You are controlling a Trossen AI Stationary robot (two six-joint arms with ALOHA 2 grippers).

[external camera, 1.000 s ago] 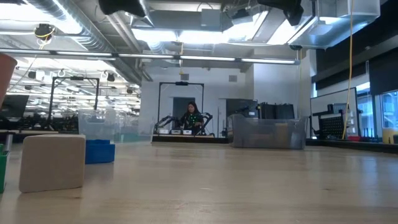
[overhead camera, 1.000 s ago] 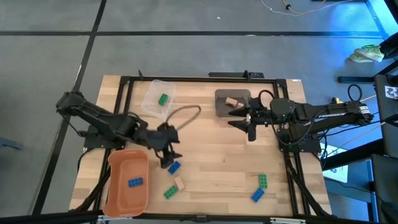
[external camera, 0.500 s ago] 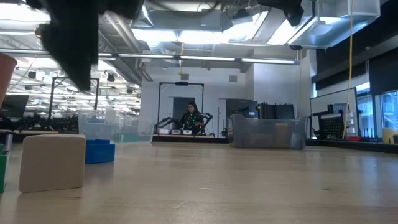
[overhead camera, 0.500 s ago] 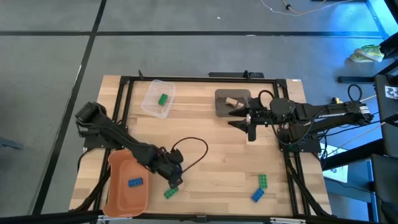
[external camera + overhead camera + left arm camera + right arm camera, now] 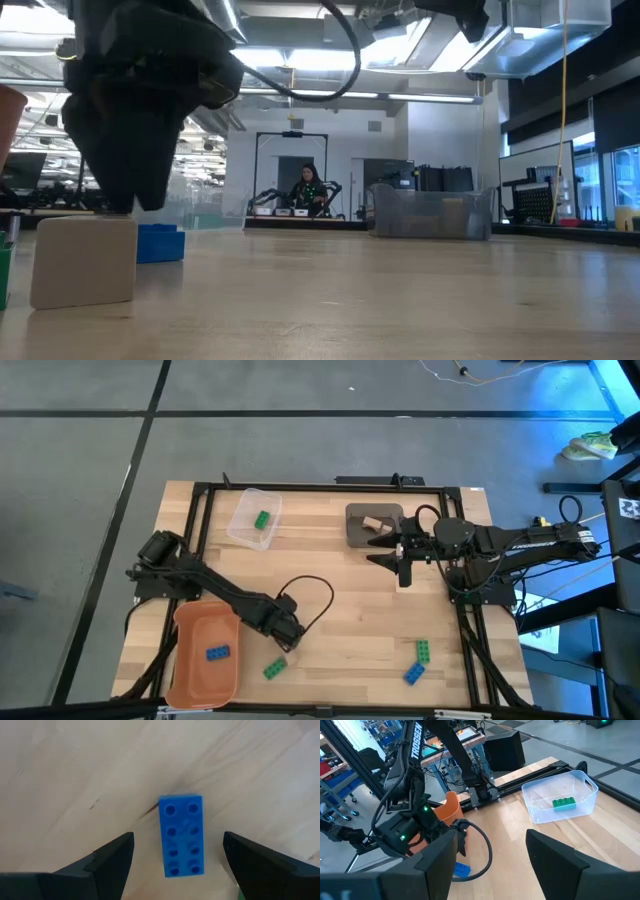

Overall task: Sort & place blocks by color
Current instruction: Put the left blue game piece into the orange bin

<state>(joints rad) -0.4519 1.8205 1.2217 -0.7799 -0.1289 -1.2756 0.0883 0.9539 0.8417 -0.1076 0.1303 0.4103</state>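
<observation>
We see the left arm (image 5: pixel 215 592) stretched low over the counter (image 5: pixel 350 610), its left hand (image 5: pixel 177 855) spread wide above a flat blue block (image 5: pixel 181 835). The right hand (image 5: pixel 398 552) hovers released beside the grey bin (image 5: pixel 356 526).

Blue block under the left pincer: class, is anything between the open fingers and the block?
Nothing visible. In the left wrist view the blue block lies flat on bare wood, centred between the left pincer's open fingers, with clear gaps on both sides.
</observation>
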